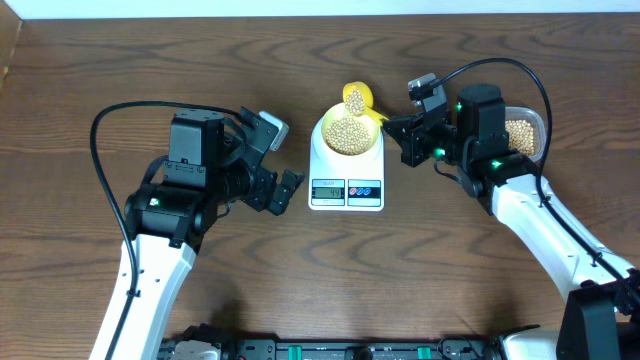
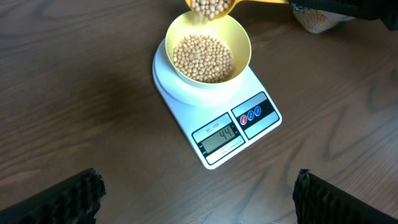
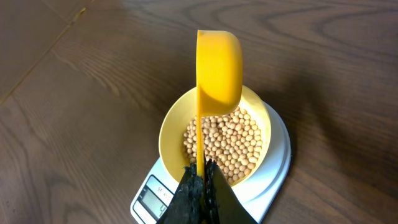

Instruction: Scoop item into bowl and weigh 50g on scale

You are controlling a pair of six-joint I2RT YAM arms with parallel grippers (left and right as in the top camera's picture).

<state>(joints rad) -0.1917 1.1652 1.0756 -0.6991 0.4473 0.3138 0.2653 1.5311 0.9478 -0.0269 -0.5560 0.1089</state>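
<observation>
**Q:** From above, where is everything?
**A:** A white scale (image 1: 346,190) sits in the middle of the wooden table (image 1: 150,60). The pale yellow bowl (image 1: 347,133) stands on its platform, holding a heap of beans (image 1: 350,140). A yellow scoop (image 1: 358,98) hangs at about the bowl's 12 o'clock rim. The right gripper (image 1: 398,128), at the bowl's 3 o'clock, is clamped tight on the scoop's handle, and its arm reaches in from 4 o'clock. A clear tub (image 1: 525,135) of beans lies behind it. The left gripper (image 1: 283,160) hangs at the scale's 9 o'clock, spread wide and holding nothing.

**Q:** And the left wrist view?
**A:** Its dark fingers (image 2: 59,199) sit far apart in the bottom corners. At 12 o'clock the scoop tips over the bowl with beans at its lip. The display (image 2: 219,135) appears to read 44.

**Q:** The right wrist view?
**A:** Closed fingertips (image 3: 193,193) pinch the end of the thin handle (image 3: 199,137). The scoop is rolled onto its side above the bowl.

**Q:** How will the beans handle?
**A:** Probably light, hard and free-rolling, so they would pour in bursts. Gripping the handle at its end looks right. A gentle roll of the wrist should add only a few beans at a time.
</observation>
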